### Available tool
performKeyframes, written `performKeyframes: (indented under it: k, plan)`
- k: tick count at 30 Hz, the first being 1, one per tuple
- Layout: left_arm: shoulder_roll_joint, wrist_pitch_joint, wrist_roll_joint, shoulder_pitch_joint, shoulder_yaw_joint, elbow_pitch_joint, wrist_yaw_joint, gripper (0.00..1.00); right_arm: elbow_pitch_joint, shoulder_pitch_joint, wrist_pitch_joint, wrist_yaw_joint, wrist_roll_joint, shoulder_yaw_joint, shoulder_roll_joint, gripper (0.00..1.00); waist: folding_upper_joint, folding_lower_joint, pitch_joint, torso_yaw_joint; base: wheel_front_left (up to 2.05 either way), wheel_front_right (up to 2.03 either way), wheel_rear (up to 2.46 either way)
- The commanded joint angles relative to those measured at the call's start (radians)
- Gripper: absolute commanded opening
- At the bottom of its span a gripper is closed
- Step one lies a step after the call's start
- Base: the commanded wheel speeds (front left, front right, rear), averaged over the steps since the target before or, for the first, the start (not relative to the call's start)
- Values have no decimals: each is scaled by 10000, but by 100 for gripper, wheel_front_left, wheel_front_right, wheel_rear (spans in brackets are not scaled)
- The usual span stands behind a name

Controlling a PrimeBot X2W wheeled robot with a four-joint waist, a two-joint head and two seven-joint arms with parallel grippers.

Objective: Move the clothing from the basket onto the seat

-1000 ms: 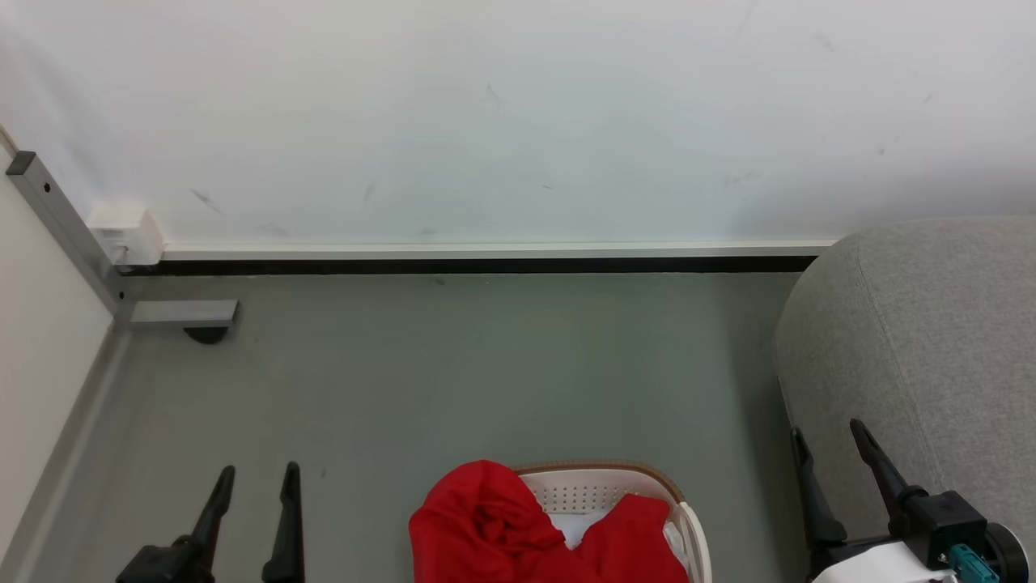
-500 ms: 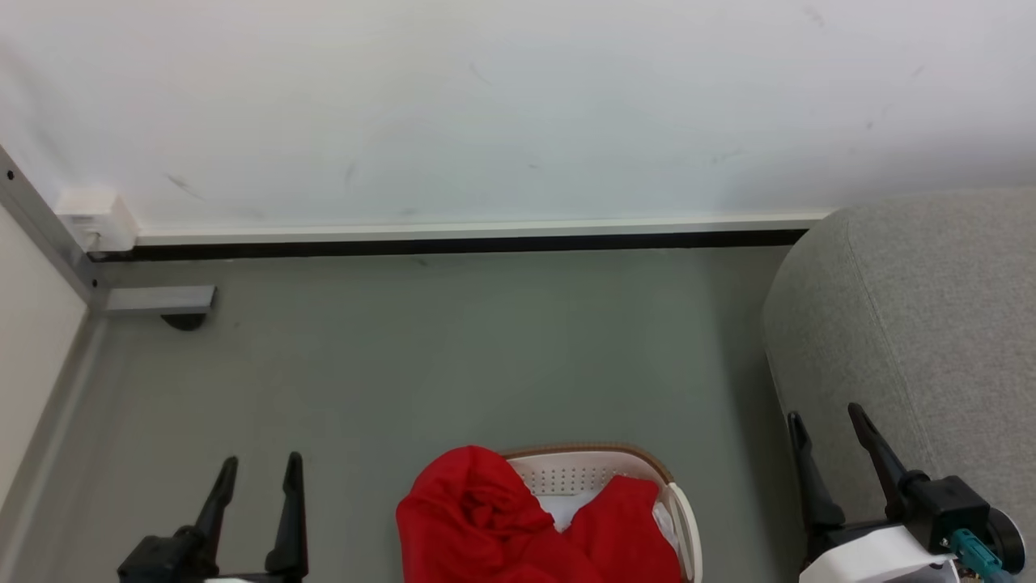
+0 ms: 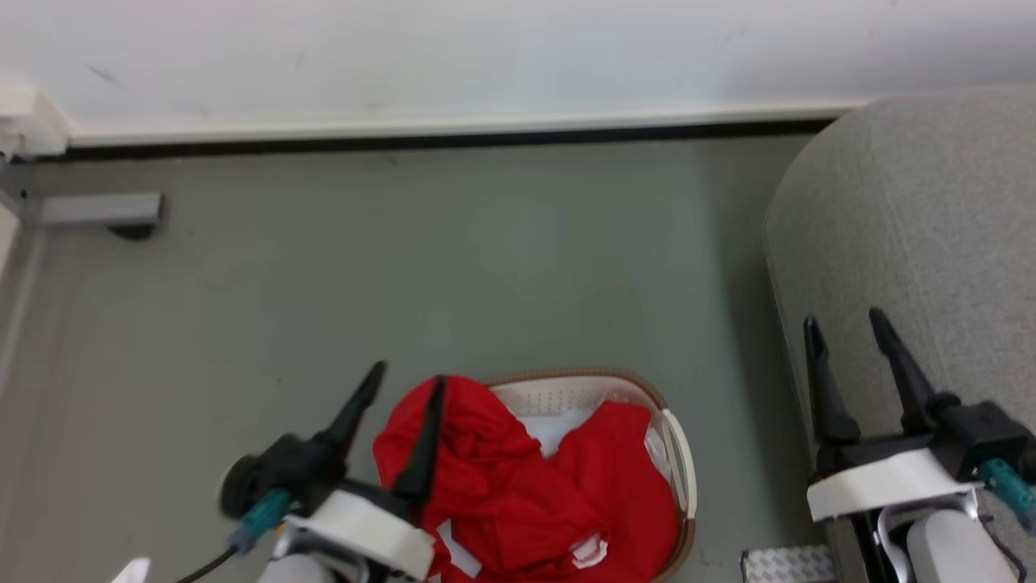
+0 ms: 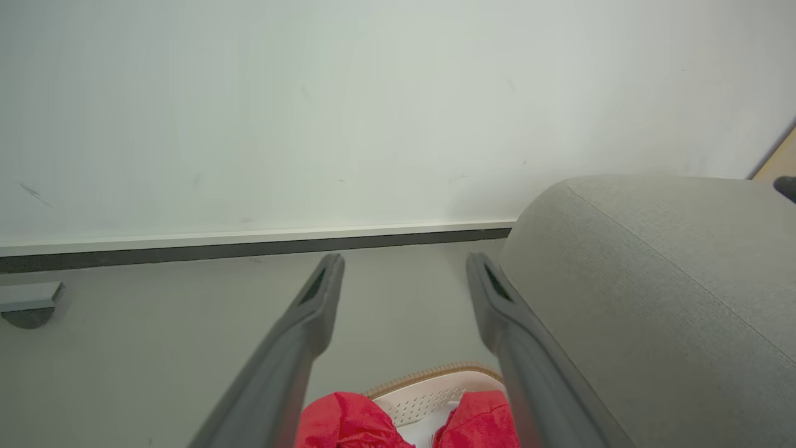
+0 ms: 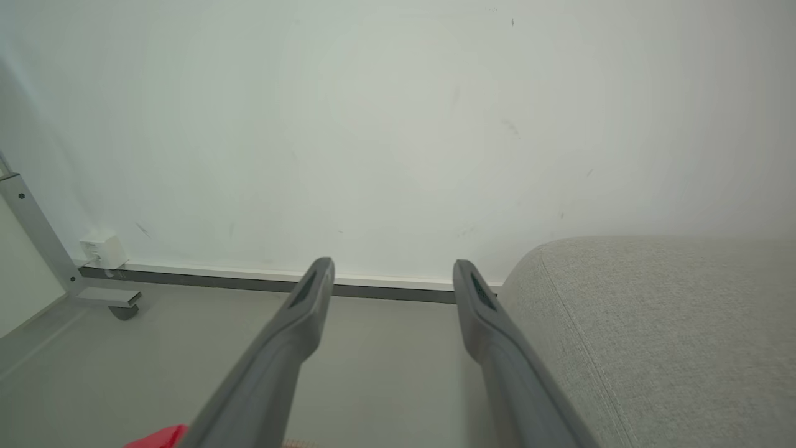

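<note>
One basket [image 3: 566,378], white handle [image 3: 682,461] toward the seat [image 3: 914,243]; clothing [image 3: 502,486] hides its long axis.

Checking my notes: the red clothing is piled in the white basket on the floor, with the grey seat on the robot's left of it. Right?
Not quite. The head view shows the grey seat on the robot's right of the basket; the red clothing is indeed piled in it.
</note>
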Motion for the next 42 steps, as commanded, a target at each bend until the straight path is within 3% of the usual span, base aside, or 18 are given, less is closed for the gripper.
performKeyframes:
  k: [1, 6, 16, 26, 36, 37, 39, 42]
  plan:
    - [168, -5, -108, -399, -449, 147, 12, 100, -120, -287, 6, -21, 63, -34, -20, 100, 0, -1, 808, -83, 0, 0, 0]
    - [444, -5, -586, -1772, -2549, 1049, 12, 100, -502, -961, 5, -21, -22, -66, -21, 100, 0, -1, 1919, -210, 0, 0, 0]
    - [352, 635, -1344, -4760, -5815, 3234, 11, 100, -1744, -2418, 6, -21, -137, -216, -15, 100, 0, -1, 4624, -656, 0, 0, 0]
    - [267, 2033, -2117, -6808, -7153, 5147, 11, 100, -2820, -3221, 6, -21, 38, -106, -15, 100, 0, -1, 6779, -1048, 0, 0, 0]
    - [170, 2291, -3330, -7734, -8367, 5596, 10, 100, -3069, -3203, 5, -21, 222, -22, -13, 100, 0, -1, 7546, -1426, 0, 0, 0]
    - [119, 2262, -3528, -7772, -8567, 5587, 10, 78, -3068, -3134, 6, -21, 188, -55, -15, 100, 0, -1, 7549, -1429, 0, 0, 0]
    - [92, 2089, -3813, -7942, -8914, 5550, 10, 0, -3083, -3053, 6, -21, 106, -131, -11, 100, 0, -1, 7554, -1419, 0, 0, 0]
    - [76, 1856, -4335, -8108, -9335, 5598, 10, 0, -3080, -2959, 6, -21, 66, -253, -13, 100, 0, -1, 7529, -1368, 0, 0, 0]
